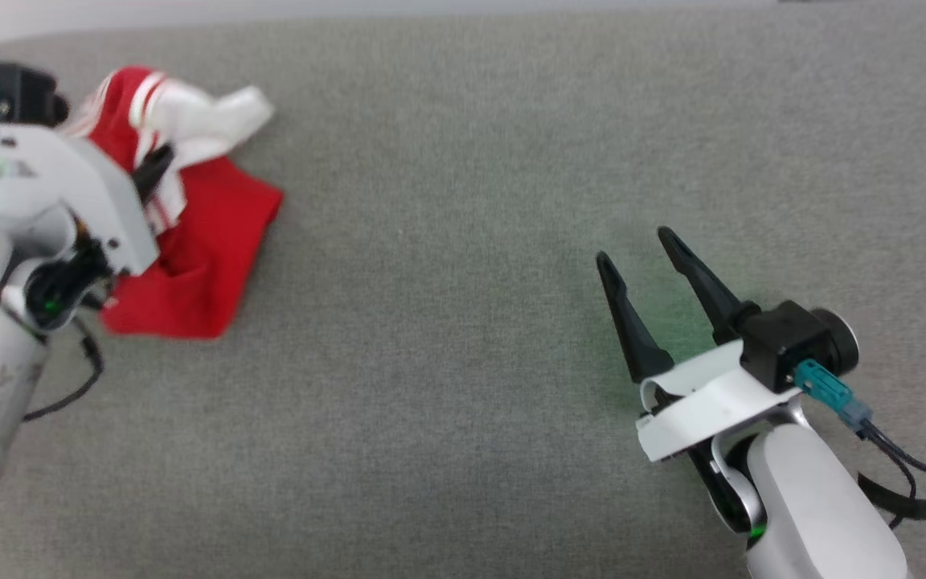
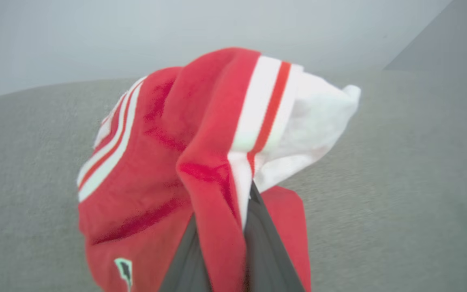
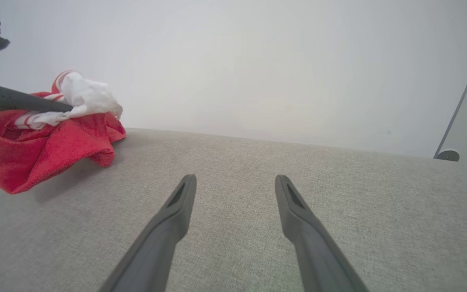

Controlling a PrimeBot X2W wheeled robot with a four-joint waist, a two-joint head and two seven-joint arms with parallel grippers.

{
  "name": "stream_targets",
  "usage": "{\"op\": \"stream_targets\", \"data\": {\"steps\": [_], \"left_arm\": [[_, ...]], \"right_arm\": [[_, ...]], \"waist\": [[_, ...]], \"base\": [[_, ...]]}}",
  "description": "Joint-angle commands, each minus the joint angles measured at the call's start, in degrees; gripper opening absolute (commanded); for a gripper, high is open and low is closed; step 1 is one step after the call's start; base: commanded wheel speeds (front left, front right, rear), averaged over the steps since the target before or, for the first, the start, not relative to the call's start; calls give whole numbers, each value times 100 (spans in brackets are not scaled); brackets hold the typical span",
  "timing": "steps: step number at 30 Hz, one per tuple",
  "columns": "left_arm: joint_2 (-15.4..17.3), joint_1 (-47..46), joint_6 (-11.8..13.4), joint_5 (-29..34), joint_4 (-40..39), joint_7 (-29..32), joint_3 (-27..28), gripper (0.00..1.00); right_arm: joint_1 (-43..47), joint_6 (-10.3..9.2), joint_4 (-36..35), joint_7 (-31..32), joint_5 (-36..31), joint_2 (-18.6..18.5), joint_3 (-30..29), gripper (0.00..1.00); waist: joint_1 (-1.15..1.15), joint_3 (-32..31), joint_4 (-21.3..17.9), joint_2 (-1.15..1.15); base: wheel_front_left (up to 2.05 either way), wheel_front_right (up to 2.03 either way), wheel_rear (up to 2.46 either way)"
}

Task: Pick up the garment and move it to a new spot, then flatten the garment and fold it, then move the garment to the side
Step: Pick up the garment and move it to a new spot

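The left claw (image 1: 154, 166) is pinching a fold of the garment (image 1: 207, 241). Its two dark fingers are pressing together on red cloth beside the striped trim, so the jersey is bunching right at the tips and draping back over the fingers. From that pinch the bundle is running lengthwise: the white sleeve (image 1: 226, 112) is poking out beyond the tips, while the red body is trailing back toward the wrist and sagging to the bench (image 1: 463, 378). Whether the lowest hem is resting there or hanging just clear, I cannot tell. On the garment's other side from the sleeve the bench's far corner is curving round, so little room is lying that way. The open room is all lying to this claw's right, a broad bare stretch of grey cloth. Well apart across it, the right claw (image 1: 635, 248) is hovering with fingers spread and nothing between them. The left arm is plainly the one carrying, and I judge the coming move is calling for a lift and a sweep rightward.
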Motion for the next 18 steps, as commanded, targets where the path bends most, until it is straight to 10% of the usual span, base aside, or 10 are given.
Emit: {"op": "stream_targets", "data": {"steps": [1, 7, 18], "left_arm": [[-54, -75, -15, -91, -110, -20, -24, 0], [-385, -345, -14, -600, -1191, -28, -223, 0], [-2012, -824, -15, -1621, -1825, 197, -695, 0]], "right_arm": [[103, -8, -1, -3, 25, 25, -56, 100], [390, -8, -121, -4, 163, 83, -458, 100], [512, -8, -546, -3, 487, 153, -1256, 100]], "waist": [[0, -282, -82, 0], [0, -399, -446, 0], [0, 34, -1395, 0]], "base": [[0, 0, 0], [0, 0, 0], [0, 0, 0]]}}
